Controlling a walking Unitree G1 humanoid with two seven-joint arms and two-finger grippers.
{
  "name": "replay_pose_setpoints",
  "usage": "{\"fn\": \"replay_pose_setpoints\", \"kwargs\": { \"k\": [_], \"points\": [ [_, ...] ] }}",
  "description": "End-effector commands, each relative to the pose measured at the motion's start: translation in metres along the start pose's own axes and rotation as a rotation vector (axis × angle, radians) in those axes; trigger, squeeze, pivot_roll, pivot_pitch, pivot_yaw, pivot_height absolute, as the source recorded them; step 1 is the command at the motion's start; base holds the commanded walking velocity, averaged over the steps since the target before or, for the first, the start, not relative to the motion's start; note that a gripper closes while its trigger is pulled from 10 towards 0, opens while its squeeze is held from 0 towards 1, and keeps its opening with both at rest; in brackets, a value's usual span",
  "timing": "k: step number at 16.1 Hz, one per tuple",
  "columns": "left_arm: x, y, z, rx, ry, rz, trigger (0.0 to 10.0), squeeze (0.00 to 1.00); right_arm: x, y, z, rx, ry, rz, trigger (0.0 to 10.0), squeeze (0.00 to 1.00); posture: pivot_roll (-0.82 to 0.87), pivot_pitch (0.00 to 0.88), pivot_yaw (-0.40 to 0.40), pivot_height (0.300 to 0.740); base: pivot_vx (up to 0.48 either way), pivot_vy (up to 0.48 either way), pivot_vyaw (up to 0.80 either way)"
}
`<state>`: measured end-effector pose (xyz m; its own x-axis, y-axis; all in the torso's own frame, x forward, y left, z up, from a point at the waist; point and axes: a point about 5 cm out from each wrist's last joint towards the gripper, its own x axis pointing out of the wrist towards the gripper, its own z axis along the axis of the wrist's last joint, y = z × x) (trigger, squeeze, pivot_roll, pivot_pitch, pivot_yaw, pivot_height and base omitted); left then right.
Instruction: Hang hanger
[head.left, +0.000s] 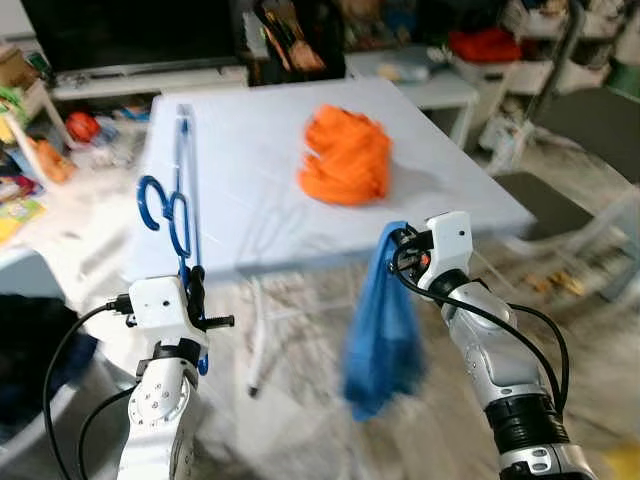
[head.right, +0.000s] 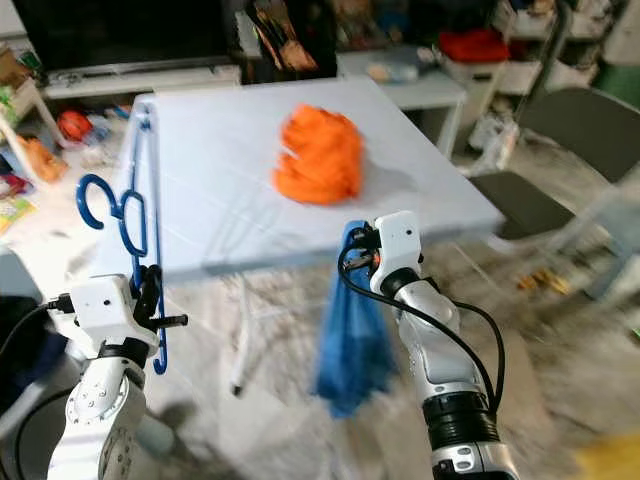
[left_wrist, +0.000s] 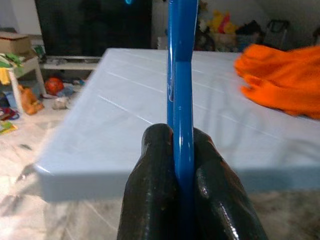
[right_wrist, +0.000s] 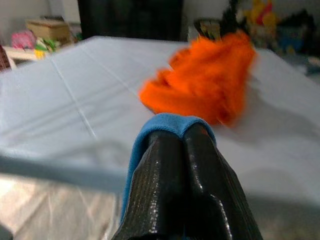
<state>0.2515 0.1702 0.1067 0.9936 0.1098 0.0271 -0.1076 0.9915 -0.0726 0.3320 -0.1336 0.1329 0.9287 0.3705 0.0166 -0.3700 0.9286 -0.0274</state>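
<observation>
you face a pale blue table (head.left: 250, 215) on a light marbled floor (head.left: 300, 400). behind it stands a dark tv (head.left: 130, 30) on a low white shelf (head.left: 150, 80), with a grey chair (head.left: 590, 120) to the right.

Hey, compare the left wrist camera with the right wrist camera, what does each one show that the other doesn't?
Left wrist view alone: the left gripper shut on a blue hanger that rises past the top edge, plus toys on the floor.

Right wrist view alone: the right gripper shut on a blue cloth draped over its fingertips.

Both: the white table ahead and the orange cloth lying on it.
</observation>
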Motion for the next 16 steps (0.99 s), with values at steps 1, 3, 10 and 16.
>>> {"fn": "replay_pose_setpoints", "kwargs": {
  "k": [1, 3, 10, 16],
  "points": [
    [0.001, 0.005, 0.006, 0.012, -0.022, 0.012, 10.0, 0.00, 0.009, 0.008, 0.013, 0.001, -0.053, 0.024, 10.0, 0.00, 0.02, 0.000, -0.003, 0.740, 0.428, 0.000, 0.00],
    [0.002, 0.004, 0.006, 0.009, -0.024, 0.008, 10.0, 0.00, 0.011, 0.009, 0.014, 0.015, -0.062, 0.022, 10.0, 0.00, 0.02, 0.000, -0.003, 0.740, 0.446, 0.000, 0.00],
    [0.004, -0.001, 0.006, -0.003, -0.015, 0.004, 10.0, 0.00, 0.020, 0.010, 0.025, -0.006, -0.112, 0.017, 10.0, 0.00, 0.02, 0.000, -0.011, 0.740, 0.466, 0.000, 0.09],
    [0.004, -0.003, 0.005, 0.036, -0.002, 0.045, 10.0, 0.00, 0.024, 0.014, 0.029, -0.004, -0.116, 0.029, 10.0, 0.00, 0.02, 0.000, -0.023, 0.740, 0.000, 0.000, 0.60]
  ]
}}
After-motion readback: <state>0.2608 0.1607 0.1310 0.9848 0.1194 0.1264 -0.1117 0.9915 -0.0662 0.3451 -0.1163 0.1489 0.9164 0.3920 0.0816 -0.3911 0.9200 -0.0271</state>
